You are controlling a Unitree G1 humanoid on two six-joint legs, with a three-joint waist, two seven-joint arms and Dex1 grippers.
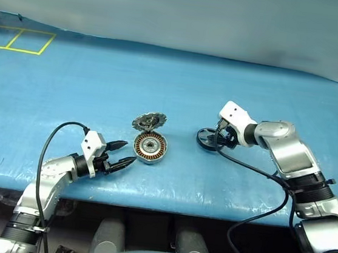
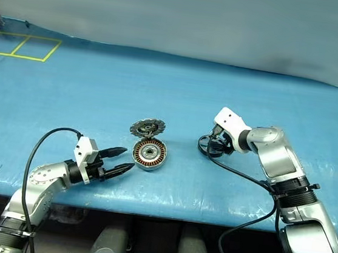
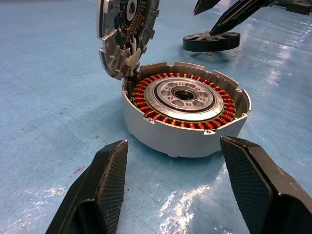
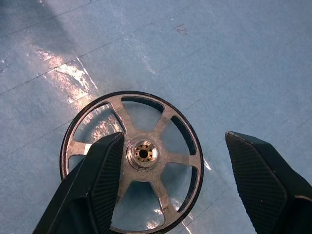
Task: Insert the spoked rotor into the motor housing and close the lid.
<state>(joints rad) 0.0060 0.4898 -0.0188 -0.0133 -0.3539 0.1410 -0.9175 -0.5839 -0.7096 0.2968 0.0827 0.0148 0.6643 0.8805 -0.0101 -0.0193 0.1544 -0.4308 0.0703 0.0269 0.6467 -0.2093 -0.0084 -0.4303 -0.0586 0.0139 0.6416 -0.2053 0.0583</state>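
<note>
The motor housing (image 1: 150, 147) sits open on the blue table, its copper winding ring around a silver bearing (image 3: 185, 95). The lid (image 1: 149, 121) stands tilted up from the housing's far rim, toothed face showing (image 3: 126, 34). To the right of the housing the spoked rotor (image 4: 143, 152) lies flat on the table (image 1: 205, 137). My right gripper (image 4: 173, 141) hangs open just above the rotor, one finger over its rim, the other beyond it, not touching it. Just left of the housing, my left gripper (image 3: 174, 145) is open and level, pointing at it with nothing held.
The table (image 1: 100, 88) is covered in a blue sheet and its front edge runs just behind my left gripper. Yellow tape squares (image 1: 20, 39) mark the far left corner. Black cables (image 1: 255, 170) trail from both arms.
</note>
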